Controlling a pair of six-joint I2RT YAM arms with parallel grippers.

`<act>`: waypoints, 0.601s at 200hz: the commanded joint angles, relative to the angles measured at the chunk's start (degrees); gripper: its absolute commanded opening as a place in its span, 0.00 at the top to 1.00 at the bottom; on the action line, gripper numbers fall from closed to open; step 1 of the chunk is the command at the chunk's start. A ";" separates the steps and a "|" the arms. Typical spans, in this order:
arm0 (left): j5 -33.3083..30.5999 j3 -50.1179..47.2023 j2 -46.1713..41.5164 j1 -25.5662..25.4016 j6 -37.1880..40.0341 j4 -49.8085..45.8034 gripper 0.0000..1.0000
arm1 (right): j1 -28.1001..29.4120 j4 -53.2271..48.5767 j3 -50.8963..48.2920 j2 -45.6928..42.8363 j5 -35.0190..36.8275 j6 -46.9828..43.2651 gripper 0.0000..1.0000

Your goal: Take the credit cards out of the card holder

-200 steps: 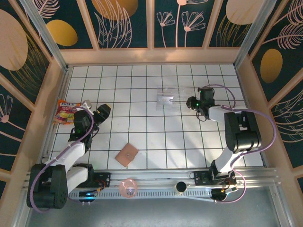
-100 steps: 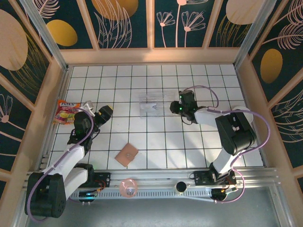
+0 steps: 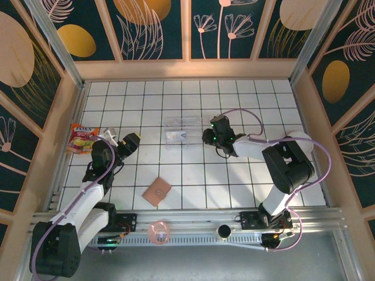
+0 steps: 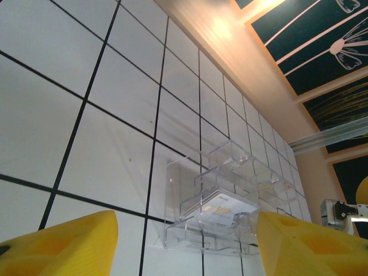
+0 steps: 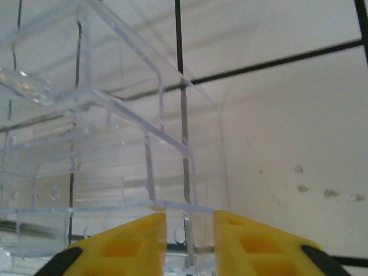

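The tan-brown card holder (image 3: 157, 191) lies folded on the near part of the table, apart from both arms. A whitish credit card (image 4: 227, 210) with a gold mark lies inside the clear plastic tray (image 3: 183, 132). My right gripper (image 3: 206, 136) is at the tray's right end. In the right wrist view its yellow fingers (image 5: 138, 238) straddle a thin wall of the tray (image 5: 115, 155) with a small gap on each side, so it is open. My left gripper (image 3: 130, 140) is open wide and empty, pointing at the tray (image 4: 218, 213) from the left.
A red-yellow snack packet (image 3: 81, 138) lies by the left wall. On the front rail sit a pink ring (image 3: 159, 232) and a black round piece (image 3: 223, 232). Wooden walls close in the white tiled table (image 3: 263, 175).
My right gripper pulled the clear tray leftward toward the table's middle, and its jaws have now loosened from the wall. My left gripper shifted slightly toward the tray.
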 commanded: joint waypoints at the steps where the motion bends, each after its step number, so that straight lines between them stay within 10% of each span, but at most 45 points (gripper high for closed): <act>1: 0.11 -0.50 -0.97 -0.58 0.58 -1.62 0.34 | 1.80 -4.51 -0.16 -0.36 2.82 3.01 0.62; 79: 0.55 -0.15 -6.44 -2.87 -0.11 -8.04 0.33 | 5.05 -5.29 -2.72 -10.93 6.08 0.54 0.34; 120: -1.40 -1.43 -12.08 -2.97 -1.46 -11.10 0.27 | 14.56 -4.91 -2.04 -11.47 -12.75 -9.63 0.32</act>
